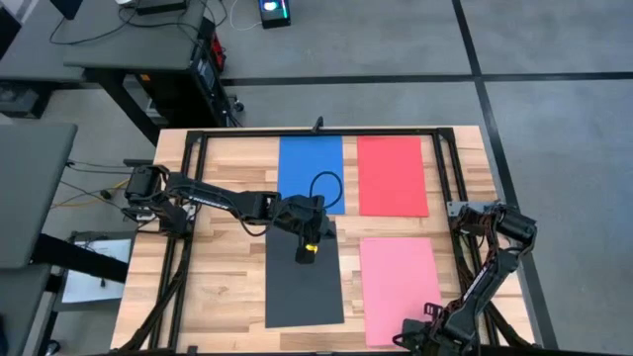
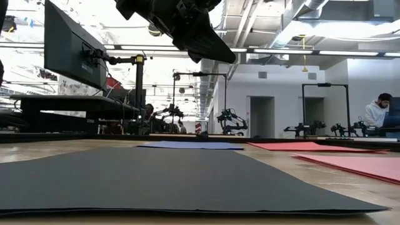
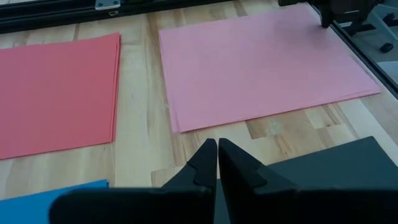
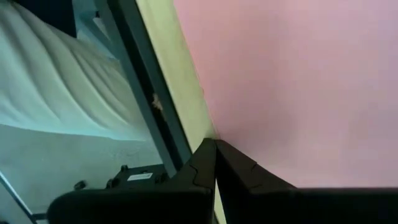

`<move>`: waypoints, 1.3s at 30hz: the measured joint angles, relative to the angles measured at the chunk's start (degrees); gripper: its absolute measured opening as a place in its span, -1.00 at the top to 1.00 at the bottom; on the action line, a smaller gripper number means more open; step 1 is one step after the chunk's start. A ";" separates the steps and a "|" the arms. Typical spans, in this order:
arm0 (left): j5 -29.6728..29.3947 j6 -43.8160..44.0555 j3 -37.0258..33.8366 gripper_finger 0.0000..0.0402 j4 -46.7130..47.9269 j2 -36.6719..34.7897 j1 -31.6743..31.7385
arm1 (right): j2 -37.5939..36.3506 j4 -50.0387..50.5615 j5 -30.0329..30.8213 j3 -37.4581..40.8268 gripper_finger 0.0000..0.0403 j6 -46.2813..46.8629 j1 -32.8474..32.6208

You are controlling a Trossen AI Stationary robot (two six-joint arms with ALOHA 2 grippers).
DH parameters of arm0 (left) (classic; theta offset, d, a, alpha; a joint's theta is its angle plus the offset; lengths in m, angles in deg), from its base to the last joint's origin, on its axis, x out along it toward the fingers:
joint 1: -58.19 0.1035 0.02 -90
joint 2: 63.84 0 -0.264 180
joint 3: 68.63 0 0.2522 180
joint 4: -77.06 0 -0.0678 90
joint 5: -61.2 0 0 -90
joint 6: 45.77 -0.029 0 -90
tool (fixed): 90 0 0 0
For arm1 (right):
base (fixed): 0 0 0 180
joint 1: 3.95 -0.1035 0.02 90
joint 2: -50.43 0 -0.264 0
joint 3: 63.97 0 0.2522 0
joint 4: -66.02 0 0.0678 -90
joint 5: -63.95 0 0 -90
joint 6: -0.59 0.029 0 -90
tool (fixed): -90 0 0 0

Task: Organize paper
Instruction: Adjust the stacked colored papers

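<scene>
Paper (image 1: 305, 282), four sheets, long axes front-to-back

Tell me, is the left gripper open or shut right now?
Shut. In the left wrist view the left gripper's two dark fingers meet with nothing between them, above the table between the black sheet and the pink sheet.

Table (image 1: 227, 287): pale wood planks, visible grain, smooth low-sheen finish; black metal frame (image 1: 316, 132) along its edges. Paper sheets, all thin, flat, matt: blue sheet (image 1: 297, 163), red sheet (image 1: 392, 175), pink sheet (image 1: 400, 287), black sheet (image 1: 304, 292) with a faintly grainy look in the low view. Left gripper (image 3: 217, 163) fingers: dark matt plastic, smooth. Right gripper (image 4: 216, 163) fingers look the same. Floor (image 1: 554, 59): grey, smooth concrete-like slabs.
</scene>
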 joint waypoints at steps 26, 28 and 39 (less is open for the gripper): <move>-0.01 0.02 0.04 1.00 0.51 0.00 -0.01 | 0.09 6.70 1.71 0.11 1.00 -6.67 4.94; 0.00 0.22 0.04 1.00 0.61 0.00 0.00 | 0.09 7.20 2.03 0.11 1.00 -7.27 5.39; -0.01 0.77 0.04 1.00 2.41 0.00 -0.10 | 0.09 8.69 2.90 0.15 1.00 -8.44 6.77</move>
